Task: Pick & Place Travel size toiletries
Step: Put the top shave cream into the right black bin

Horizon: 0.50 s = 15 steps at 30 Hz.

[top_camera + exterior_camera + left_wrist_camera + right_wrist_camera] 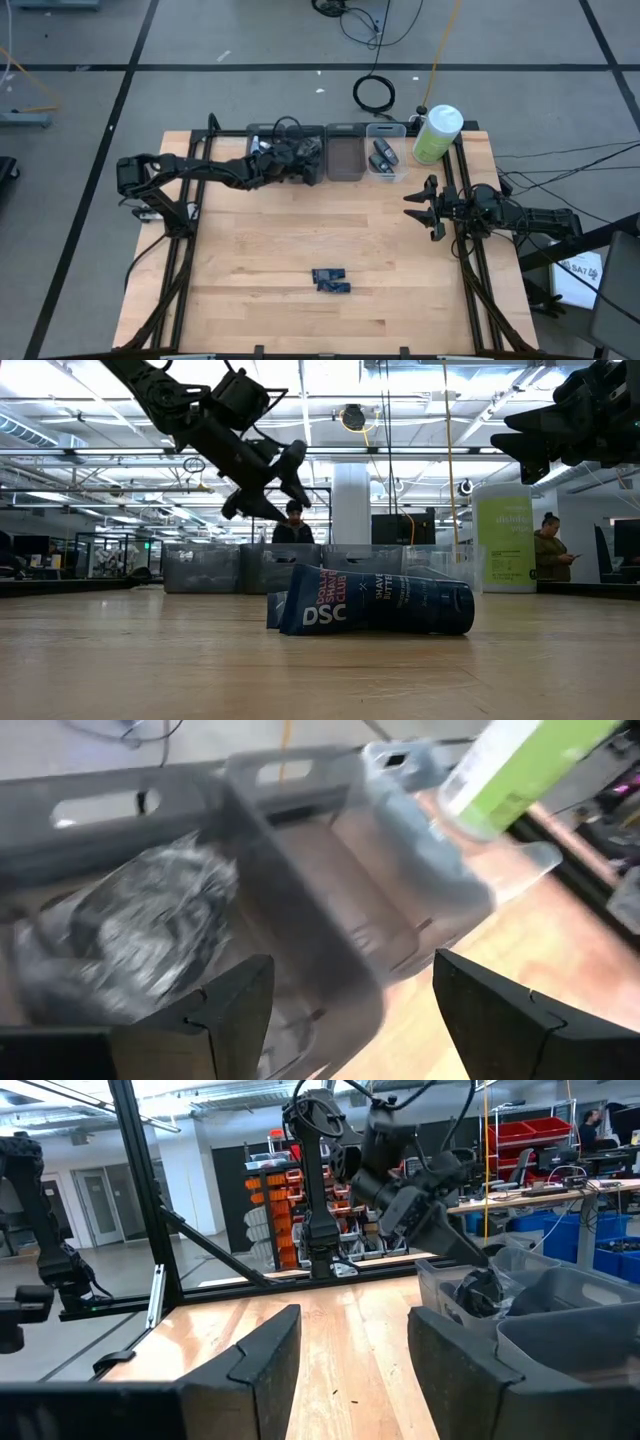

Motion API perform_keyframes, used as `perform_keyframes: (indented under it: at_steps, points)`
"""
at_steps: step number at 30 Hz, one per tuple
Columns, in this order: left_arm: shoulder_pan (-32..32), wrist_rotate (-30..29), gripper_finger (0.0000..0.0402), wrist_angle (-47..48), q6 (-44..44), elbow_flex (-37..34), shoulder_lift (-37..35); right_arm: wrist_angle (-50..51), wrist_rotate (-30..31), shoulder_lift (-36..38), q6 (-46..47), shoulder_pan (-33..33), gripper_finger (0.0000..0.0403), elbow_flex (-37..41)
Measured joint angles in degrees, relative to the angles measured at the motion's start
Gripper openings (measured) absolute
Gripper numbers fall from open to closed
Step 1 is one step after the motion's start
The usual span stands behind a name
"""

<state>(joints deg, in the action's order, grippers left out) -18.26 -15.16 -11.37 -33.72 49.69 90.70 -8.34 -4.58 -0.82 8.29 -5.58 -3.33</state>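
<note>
Two small dark blue packets (330, 281) lie flat side by side on the wooden table near its front edge; in the low view the front packet (370, 606) shows white lettering. More dark toiletries lie in the small clear bin (385, 160) at the far edge. My left gripper (312, 166) hovers open above the second grey bin (262, 133) from the left, which holds a crumpled shiny dark bundle (130, 945). Nothing is between its fingers (232, 1010). My right gripper (425, 210) waits open at the table's right side, above the surface.
Four bins stand in a row along the far edge; the third from the left looks bare inside. A big green bottle with a white cap (437, 133) stands at the far right beside them. Black frame rails (470, 270) run along both table sides. Bare wood lies between bins and packets.
</note>
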Motion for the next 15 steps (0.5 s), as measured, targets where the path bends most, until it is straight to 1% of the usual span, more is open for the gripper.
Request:
perform_keyframes:
  at_steps: [3, 9, 11, 12, 15]
  points:
    - [-0.03, -0.64, 0.0269, 2.55, -0.41, 0.00, -0.40, 0.00, 0.00, 0.00, 0.00, 0.00, 0.0175, 0.02]
    - [1.17, -1.92, 0.0269, 2.46, 1.09, 0.02, -1.66, 0.00, 0.00, 0.00, 0.00, 0.00, 0.0176, 0.00]
    - [1.63, -2.81, 0.0269, 4.01, 1.47, 0.60, -2.08, -0.02, 0.00, -0.02, 0.01, 0.01, 0.0177, 0.01]
    - [1.88, -3.88, 0.0269, 6.62, 1.47, 0.91, -2.48, 0.00, 0.00, 0.00, 0.02, 0.00, 0.0177, 0.00]
    - [2.87, -10.85, 0.0269, 15.70, 0.15, 3.66, -2.67, -0.03, 0.00, -0.02, 0.01, 0.00, 0.0176, 0.01]
